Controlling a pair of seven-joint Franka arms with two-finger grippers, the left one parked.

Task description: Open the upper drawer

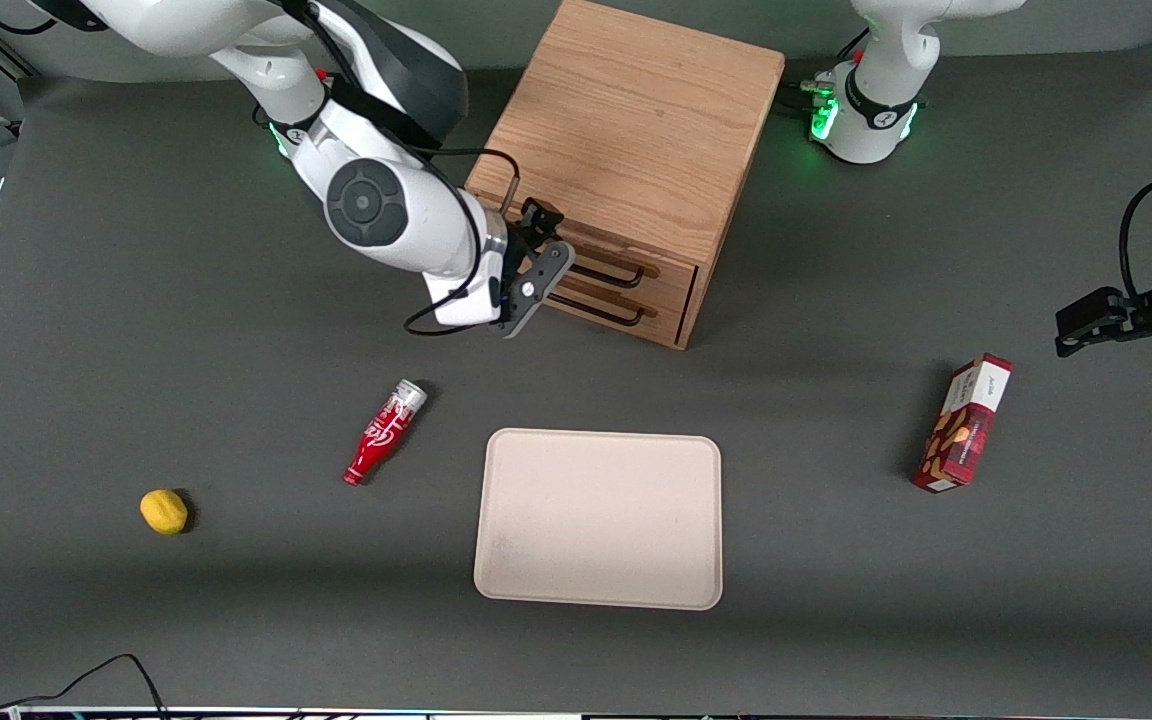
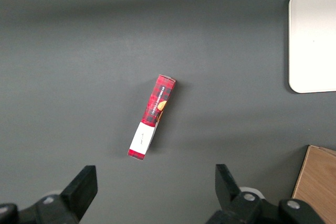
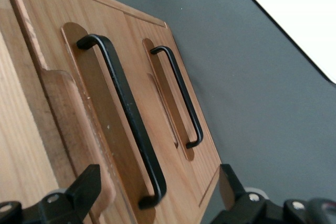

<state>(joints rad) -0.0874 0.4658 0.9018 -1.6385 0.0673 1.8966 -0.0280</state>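
The boxy oak cabinet (image 1: 626,150) stands on the dark grey table (image 1: 136,300), its front turned toward the front camera; the upper drawer (image 3: 102,129), a shallow light wood front with a thin black metal bar handle (image 3: 128,119), sits shut and flush, directly above the matching lower drawer (image 3: 173,103); the right arm's black two-finger gripper (image 1: 536,262) hangs just in front of the cabinet at the working arm's end of the upper handle, its fingers (image 3: 79,190) spread wide and holding nothing, one to each side of the bar; nearer the front camera lie a cream rectangular tray (image 1: 598,518), a red plastic bottle (image 1: 383,432) on its side, and a small yellow lemon (image 1: 164,511); a red plaid snack box (image 1: 963,424) stands toward the parked arm's end.
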